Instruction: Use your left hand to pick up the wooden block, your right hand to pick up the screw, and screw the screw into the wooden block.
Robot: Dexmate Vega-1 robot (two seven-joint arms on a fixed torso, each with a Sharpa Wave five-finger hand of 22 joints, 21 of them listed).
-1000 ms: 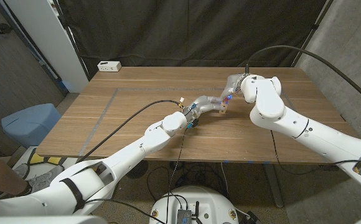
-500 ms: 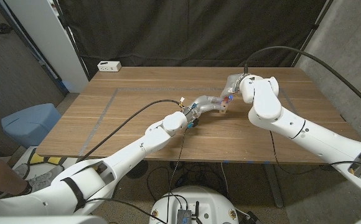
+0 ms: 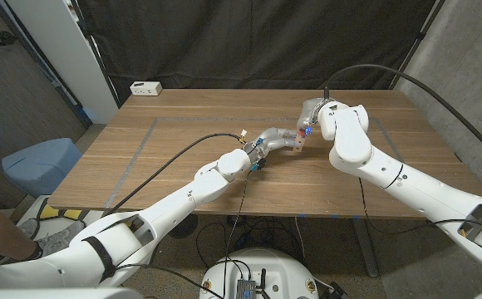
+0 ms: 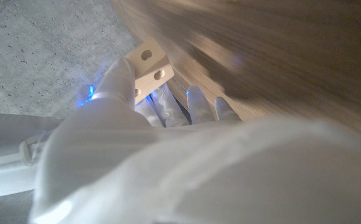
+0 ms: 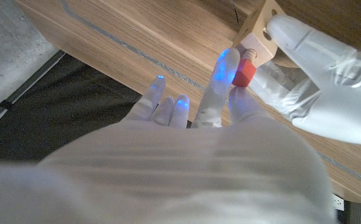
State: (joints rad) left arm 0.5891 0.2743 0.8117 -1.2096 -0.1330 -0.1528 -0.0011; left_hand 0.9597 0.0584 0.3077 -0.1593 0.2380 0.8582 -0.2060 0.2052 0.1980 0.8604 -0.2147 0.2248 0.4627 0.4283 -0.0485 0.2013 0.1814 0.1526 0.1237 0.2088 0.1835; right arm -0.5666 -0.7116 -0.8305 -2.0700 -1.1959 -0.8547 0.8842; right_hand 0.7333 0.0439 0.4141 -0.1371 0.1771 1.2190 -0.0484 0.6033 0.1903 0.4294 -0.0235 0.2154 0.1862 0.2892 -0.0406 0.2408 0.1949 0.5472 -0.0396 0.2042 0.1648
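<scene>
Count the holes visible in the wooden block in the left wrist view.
3. They sit on two faces of the wooden block that the left robot hand holds: one on the upper face, two on the lower face. Other faces are hidden, so more holes may exist.

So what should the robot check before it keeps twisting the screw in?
1. Left hand holds the wooden block: ok.
2. Right hand pinches the screw by its red head: ok.
3. Screw tip is at a hole in the block: ok.
4. Screw goes in straight: cannot tell.
5. How far the screw is in: cannot tell.
6. Block's other holes are free: ok.
</scene>
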